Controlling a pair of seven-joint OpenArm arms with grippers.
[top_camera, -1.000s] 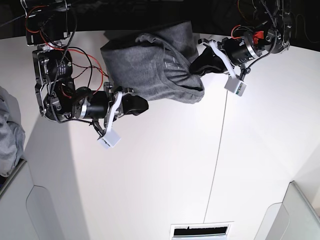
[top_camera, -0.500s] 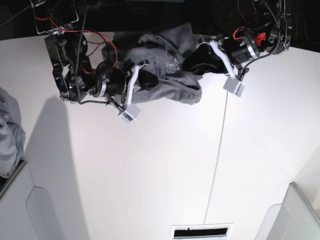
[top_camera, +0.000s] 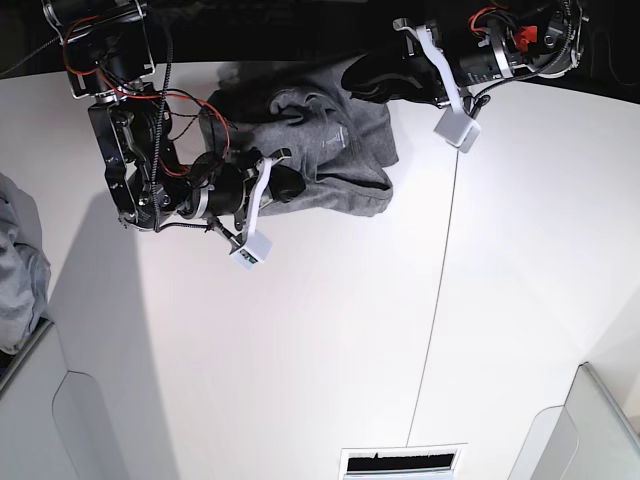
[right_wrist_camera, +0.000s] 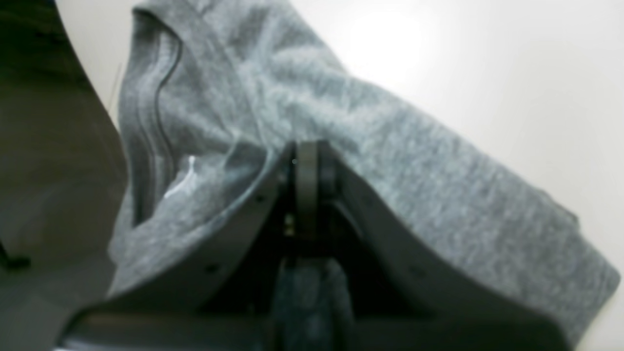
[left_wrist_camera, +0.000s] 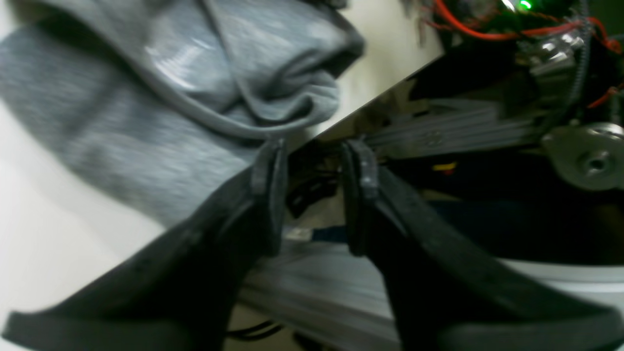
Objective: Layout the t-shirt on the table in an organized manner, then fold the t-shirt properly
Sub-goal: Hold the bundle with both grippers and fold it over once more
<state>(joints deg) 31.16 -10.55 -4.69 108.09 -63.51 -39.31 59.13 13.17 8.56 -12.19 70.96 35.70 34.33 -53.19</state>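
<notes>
1. Your t-shirt (top_camera: 320, 165) lies bunched in a heap at the far edge of the table (top_camera: 330, 340), partly over that edge, so nothing is laid out yet.
2. Your right gripper (right_wrist_camera: 306, 161) has its jaws pressed together on a fold of the grey cloth, low on the heap's near side. Keep that pinch firm; it is your anchor for dragging the shirt inward.
3. Your left gripper (left_wrist_camera: 312, 195) has its jaws parted with nothing between them, hanging just past the far edge beside a rolled hem. The wrist view is blurred, so whether a fingertip brushes the cloth is hard to say.
4. To do this step well, take a second hem or shoulder well apart from the first, then pull the two apart toward the table's middle so the cloth spreads flat.
5. A paler grey cloth (top_camera: 18, 270) sits at the left edge above a light bin (top_camera: 60, 420), and another bin (top_camera: 600, 430) is at the near right corner. Both are well clear; the real hazard is the shirt slipping off the far edge.
</notes>
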